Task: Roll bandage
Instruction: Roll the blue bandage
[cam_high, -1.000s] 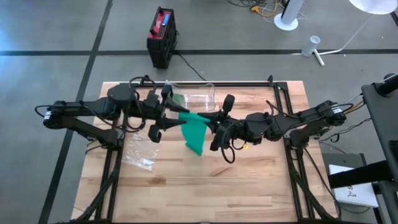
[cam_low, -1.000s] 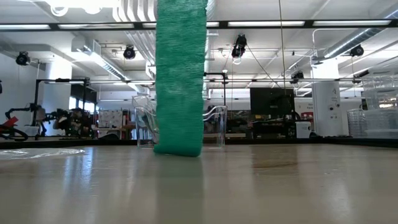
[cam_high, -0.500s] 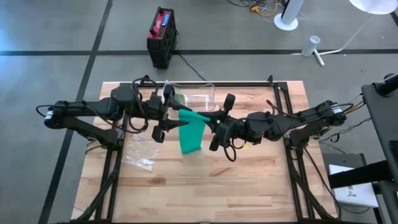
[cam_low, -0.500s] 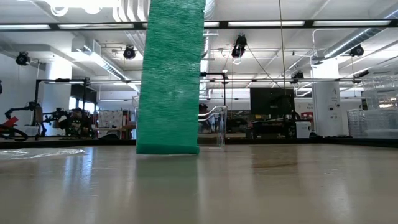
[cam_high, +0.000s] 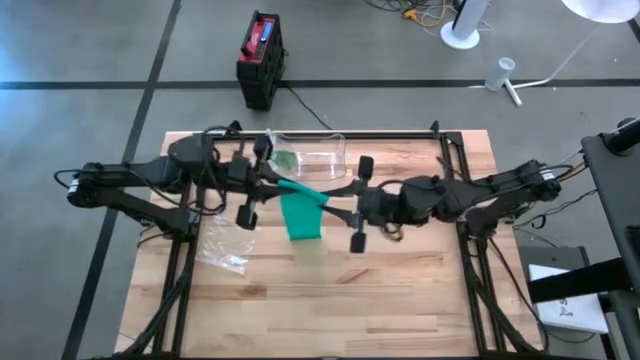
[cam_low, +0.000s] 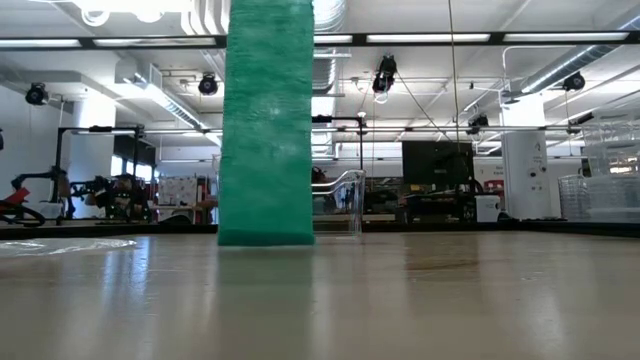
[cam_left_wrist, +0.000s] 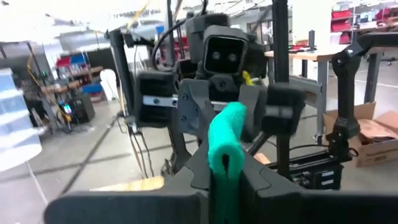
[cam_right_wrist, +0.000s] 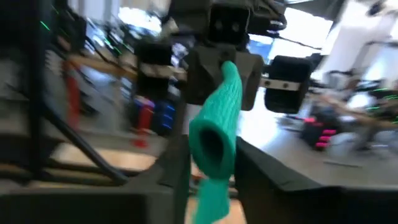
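While the high view gives both arms meeting over the table (cam_high: 420, 290) middle, the green bandage (cam_high: 300, 212) is seen only as a short strip hanging between them. Left gripper (cam_high: 262, 186) is clamped shut on the bandage's upper end, confirmed in the left wrist view. Right gripper (cam_high: 357, 205) is seen partly open around the rolled end (cam_right_wrist: 214, 140) in the right wrist view. Only in the low view is the strip's lower edge shown reaching the tabletop. A clear box (cam_high: 312, 155) is set behind, a plastic bag (cam_high: 226, 245) at left.
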